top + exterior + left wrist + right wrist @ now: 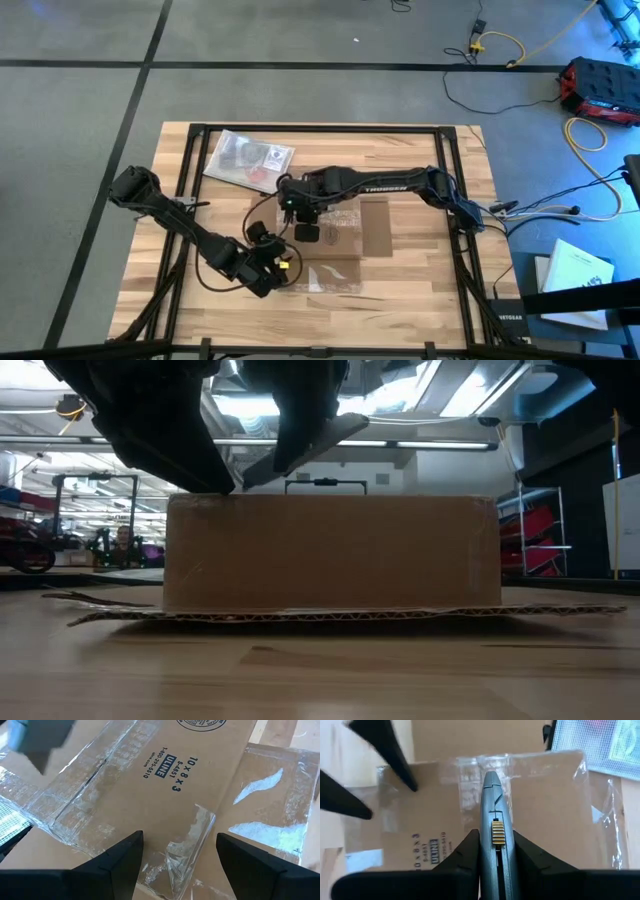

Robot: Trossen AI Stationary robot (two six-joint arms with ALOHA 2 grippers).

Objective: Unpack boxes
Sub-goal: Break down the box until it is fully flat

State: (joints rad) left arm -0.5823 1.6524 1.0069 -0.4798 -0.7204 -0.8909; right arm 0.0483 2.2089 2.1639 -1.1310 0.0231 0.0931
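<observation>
The shallow brown cardboard box [350, 238] lies in the middle of the table on its spread bottom flaps [330, 616], with shiny clear tape along its top seam [485, 762]. My right gripper [494, 840] reaches in from the right and is shut on a grey utility knife [492, 815]. The knife's tip [490, 774] is at the taped seam. My left gripper [177, 840] is open over the box's top [200, 765] near its near-left part [283, 268], one finger on either side of a crumpled tape strip [192, 835]. My right gripper pinches the knife's handle [493, 832] between its two fingers, which lie along it. The knife slants down and its tip is at the tape on the box's top [245, 482]. Whether my left gripper touches the box, I cannot tell.
A clear, silvery plastic bag [245, 158] with a red item at its edge [262, 177] lies on the far-left part of the table, just beyond the box. Bare wood shows on the near side [320, 670] and on the right [440, 260].
</observation>
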